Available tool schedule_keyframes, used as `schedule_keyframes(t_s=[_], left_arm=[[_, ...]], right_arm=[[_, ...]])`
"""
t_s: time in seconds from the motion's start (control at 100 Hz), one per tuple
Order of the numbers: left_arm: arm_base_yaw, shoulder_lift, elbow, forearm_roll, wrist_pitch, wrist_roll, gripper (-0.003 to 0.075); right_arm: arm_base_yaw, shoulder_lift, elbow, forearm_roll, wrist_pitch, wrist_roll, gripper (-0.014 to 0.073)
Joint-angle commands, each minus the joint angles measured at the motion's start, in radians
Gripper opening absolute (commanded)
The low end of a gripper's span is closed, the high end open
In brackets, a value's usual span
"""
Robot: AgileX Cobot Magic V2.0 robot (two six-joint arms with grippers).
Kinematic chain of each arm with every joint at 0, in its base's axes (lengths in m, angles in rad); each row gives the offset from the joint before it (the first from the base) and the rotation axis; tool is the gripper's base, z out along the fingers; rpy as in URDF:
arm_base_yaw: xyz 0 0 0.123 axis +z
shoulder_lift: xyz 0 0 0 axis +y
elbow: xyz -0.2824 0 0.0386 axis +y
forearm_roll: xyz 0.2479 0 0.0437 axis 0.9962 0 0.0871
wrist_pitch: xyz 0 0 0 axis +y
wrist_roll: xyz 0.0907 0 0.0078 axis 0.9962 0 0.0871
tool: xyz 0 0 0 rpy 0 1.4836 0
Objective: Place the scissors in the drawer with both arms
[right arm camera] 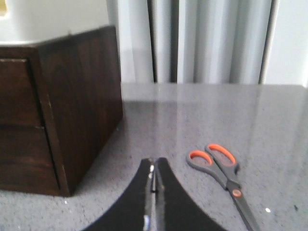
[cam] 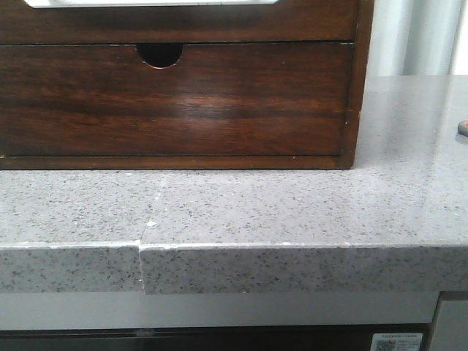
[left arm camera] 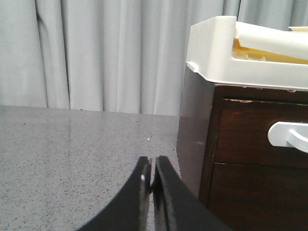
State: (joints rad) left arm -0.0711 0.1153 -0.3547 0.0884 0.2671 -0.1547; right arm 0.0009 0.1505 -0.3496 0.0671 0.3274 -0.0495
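Note:
The scissors (right arm camera: 225, 175), grey with orange-lined handles, lie flat on the speckled grey counter; only a sliver of them (cam: 462, 129) shows at the front view's right edge. My right gripper (right arm camera: 154, 166) hovers low over the counter beside them, shut and holding nothing. The drawer (cam: 314, 22) is the shallow reddish-brown front at the top of the wooden cabinet, closed, with a whitish cut-out along its top edge. My left gripper (left arm camera: 151, 163) is shut and empty near the cabinet's left corner. The drawer (left arm camera: 250, 132) shows there with a white handle (left arm camera: 288, 135). Neither gripper appears in the front view.
Below the drawer is a taller drawer front (cam: 175, 102) with a half-round notch (cam: 159, 55). A white tray (left arm camera: 226, 53) sits on top of the cabinet. The counter edge (cam: 292, 252) runs across the front, with a seam (cam: 141, 248). Grey curtains hang behind.

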Motion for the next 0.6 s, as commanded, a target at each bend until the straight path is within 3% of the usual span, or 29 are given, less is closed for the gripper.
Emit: schedule_keyframes(t_s=[0.0, 0.22, 0.59], left_arm=[[-0.008, 0.08, -0.096, 0.009, -0.033, 0.004, -0.002], [-0.008, 0.168, -0.175, 0.009, -0.023, 0.027, -0.002], [-0.008, 0.17, -0.175, 0.005, -0.02, 0.027, -0.002]], right_arm=[[0.002, 0.083, -0.095, -0.026, 0.001, 0.0, -0.0069], [0.002, 0.227, -0.225, -0.067, 0.047, -0.002, -0.0069], [0.002, 0.245, -0.228, -0.067, 0.022, -0.002, -0.0069]])
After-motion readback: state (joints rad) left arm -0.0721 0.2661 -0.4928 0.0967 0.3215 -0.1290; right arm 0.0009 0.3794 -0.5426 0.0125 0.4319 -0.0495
